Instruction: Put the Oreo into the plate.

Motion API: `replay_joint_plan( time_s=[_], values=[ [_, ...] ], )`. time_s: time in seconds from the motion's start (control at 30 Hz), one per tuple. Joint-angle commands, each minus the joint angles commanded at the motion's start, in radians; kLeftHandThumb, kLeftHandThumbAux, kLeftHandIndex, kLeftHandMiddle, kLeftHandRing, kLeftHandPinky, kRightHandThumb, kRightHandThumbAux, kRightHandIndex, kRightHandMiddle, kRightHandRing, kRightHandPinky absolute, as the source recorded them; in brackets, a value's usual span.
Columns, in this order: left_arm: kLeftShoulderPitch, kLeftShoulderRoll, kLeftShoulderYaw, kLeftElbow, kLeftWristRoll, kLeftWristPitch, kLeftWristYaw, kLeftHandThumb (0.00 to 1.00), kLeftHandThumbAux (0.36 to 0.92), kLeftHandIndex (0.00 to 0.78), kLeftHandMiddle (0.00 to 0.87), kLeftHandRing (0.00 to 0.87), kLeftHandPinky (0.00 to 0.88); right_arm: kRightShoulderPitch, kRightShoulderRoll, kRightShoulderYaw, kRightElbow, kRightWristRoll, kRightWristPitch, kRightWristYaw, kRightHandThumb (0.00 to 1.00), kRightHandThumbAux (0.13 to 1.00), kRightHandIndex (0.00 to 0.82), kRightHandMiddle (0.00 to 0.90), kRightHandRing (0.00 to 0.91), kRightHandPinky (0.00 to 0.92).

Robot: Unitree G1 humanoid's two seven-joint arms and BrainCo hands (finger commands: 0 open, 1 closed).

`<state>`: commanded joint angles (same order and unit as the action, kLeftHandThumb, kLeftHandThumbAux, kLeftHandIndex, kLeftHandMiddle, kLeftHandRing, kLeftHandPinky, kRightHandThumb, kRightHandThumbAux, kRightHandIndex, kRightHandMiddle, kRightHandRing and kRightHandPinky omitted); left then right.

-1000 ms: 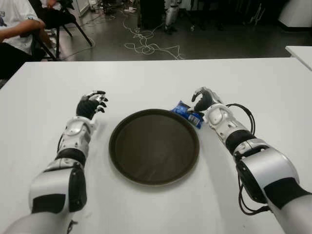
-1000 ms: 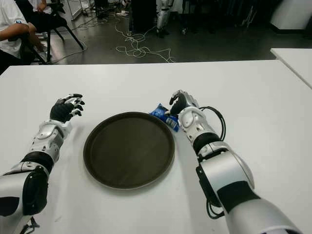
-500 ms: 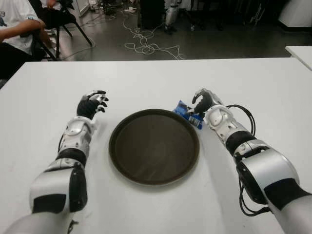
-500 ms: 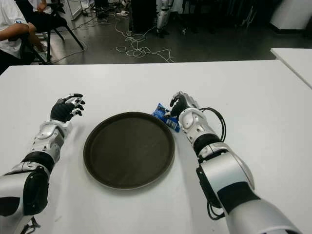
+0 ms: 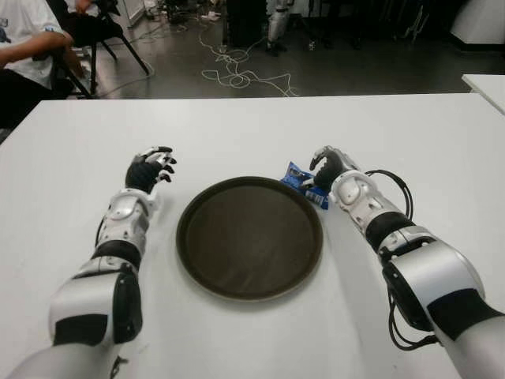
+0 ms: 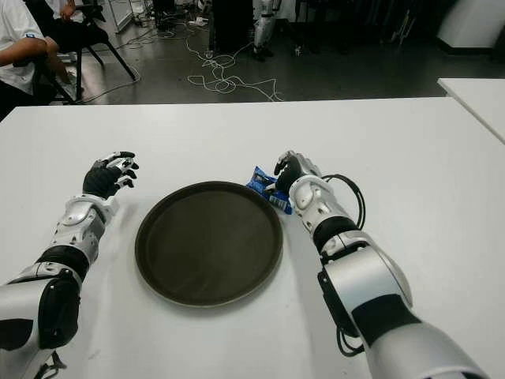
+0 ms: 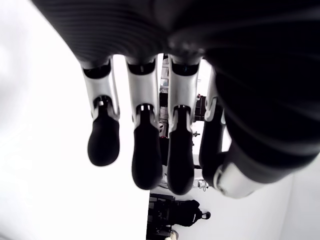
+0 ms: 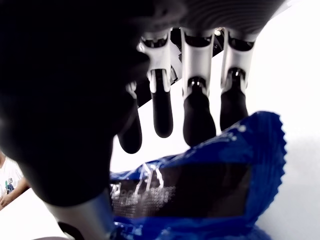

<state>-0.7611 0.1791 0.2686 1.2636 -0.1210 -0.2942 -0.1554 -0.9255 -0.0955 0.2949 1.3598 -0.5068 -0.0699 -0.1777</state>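
Closing in on the blue snack packet point(image 5: 304, 183), the right hand point(image 5: 327, 166) has crept a little nearer over the last second — its fingers now arch over the wrapper's far end, and the hand was already at the packet before. The right wrist view shows the fingertips point(image 8: 197, 120) spread just above the crinkled blue foil, not yet clamped, so the hand counts as open and holding nothing. The packet lies on the white counter point(image 5: 237, 126), touching or just beside the far right rim of the dark round plate point(image 5: 248, 237), which has nothing in it. By my reading, the grasp is about to begin; the lift into the plate is not yet done.

The left hand point(image 5: 148, 168) hangs loosely open to the plate's left — idle.

No brand name can be read on the wrapper; only fine print too small to make out.
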Motion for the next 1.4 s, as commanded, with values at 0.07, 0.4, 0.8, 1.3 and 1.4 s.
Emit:
replay_joint_plan(
  time_s=[0.07, 0.4, 0.8, 1.3, 1.4],
  values=[
    [0.0, 0.0, -0.001, -0.001, 0.001, 0.0, 0.0, 0.694, 0.718, 0.424, 0.584, 0.622, 0.671, -0.001, -0.001, 0.002, 0.0, -0.001, 0.002, 0.001, 0.0, 0.888, 0.458, 0.672, 0.689, 0.649],
    [0.0, -0.002, 0.0, -0.003, -0.005, -0.001, -0.005, 0.696, 0.718, 0.423, 0.578, 0.62, 0.673, -0.001, -0.007, 0.005, 0.002, 0.004, 0.007, 0.014, 0.0, 0.875, 0.326, 0.614, 0.675, 0.631],
    [0.0, -0.004, -0.002, -0.004, -0.002, 0.001, -0.004, 0.695, 0.718, 0.424, 0.576, 0.615, 0.664, 0.002, -0.017, -0.015, 0.0, 0.021, -0.008, 0.031, 0.0, 0.909, 0.449, 0.697, 0.715, 0.686],
    [-0.001, -0.009, -0.005, -0.007, -0.004, 0.001, 0.008, 0.695, 0.718, 0.424, 0.58, 0.615, 0.657, 0.012, -0.021, -0.028, 0.002, 0.017, -0.016, 0.022, 0.674, 0.744, 0.421, 0.702, 0.721, 0.708],
    [-0.002, -0.01, -0.008, -0.008, -0.001, 0.001, 0.014, 0.695, 0.718, 0.424, 0.585, 0.62, 0.665, 0.017, -0.021, -0.024, 0.002, 0.012, -0.024, 0.016, 0.677, 0.743, 0.421, 0.7, 0.718, 0.694]
  ],
)
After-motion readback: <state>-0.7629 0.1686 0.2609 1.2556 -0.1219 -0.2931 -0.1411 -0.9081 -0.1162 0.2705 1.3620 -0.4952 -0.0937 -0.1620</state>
